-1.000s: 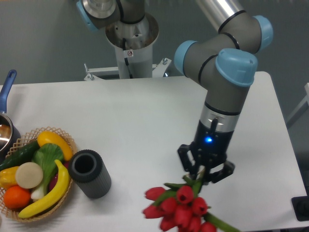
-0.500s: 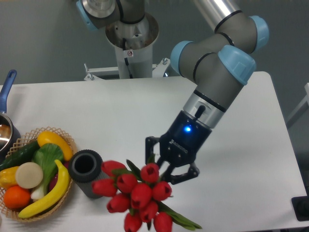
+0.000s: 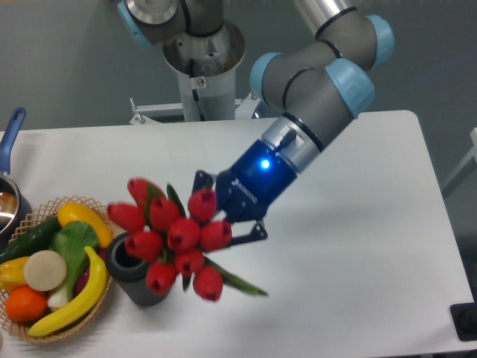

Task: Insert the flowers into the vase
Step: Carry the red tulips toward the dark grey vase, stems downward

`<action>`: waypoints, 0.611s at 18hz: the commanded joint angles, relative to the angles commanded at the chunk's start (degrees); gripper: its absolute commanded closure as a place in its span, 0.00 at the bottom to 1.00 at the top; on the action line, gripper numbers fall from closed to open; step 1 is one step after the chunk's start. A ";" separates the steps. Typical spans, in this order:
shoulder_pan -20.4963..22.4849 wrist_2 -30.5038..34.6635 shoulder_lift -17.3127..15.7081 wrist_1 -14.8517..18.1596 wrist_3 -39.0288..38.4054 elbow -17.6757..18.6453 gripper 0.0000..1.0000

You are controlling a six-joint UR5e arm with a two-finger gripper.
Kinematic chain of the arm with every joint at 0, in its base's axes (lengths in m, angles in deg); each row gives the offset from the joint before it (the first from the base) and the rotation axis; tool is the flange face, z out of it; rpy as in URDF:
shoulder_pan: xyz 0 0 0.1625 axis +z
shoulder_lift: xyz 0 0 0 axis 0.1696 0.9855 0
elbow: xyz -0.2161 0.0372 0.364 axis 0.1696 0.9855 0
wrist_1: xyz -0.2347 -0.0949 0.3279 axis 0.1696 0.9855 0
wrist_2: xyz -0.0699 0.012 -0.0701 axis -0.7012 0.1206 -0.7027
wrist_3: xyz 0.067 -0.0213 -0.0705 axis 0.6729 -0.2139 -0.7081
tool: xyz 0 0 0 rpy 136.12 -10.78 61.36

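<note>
1. I see the arm (image 3: 313, 97) reaching down and to the left across the white tabletop (image 3: 358, 246), a blue light glowing on its wrist.
2. The hand (image 3: 223, 212) is clamped on the flowers (image 3: 175, 235); its dark fingers (image 3: 250, 235) close around the base of the bunch, where the stems themselves are hidden behind the blooms.
3. The flowers are a cluster of red tulip buds held clear of the tabletop, heads pointing left and toward the camera. A long green leaf (image 3: 237, 282) trails out to the lower right.
4. The vase (image 3: 130, 272), dark grey and ribbed, stands on the tabletop just beside the basket. The lower buds overlap its right side and part of its open mouth in this view; I cannot tell whether any stem has entered the opening.
5. The woven basket (image 3: 100, 212) sits at the left edge, holding a banana (image 3: 78, 302), an orange (image 3: 26, 304), a cucumber (image 3: 30, 239) and other produce.
6. A pot with a blue handle (image 3: 9, 138) shows at the far left.
</note>
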 joint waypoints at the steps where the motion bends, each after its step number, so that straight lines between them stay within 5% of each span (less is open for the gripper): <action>1: -0.17 -0.71 0.09 -0.09 0.09 0.00 0.96; 11: -3.87 -5.46 2.37 -1.23 4.39 -1.41 0.96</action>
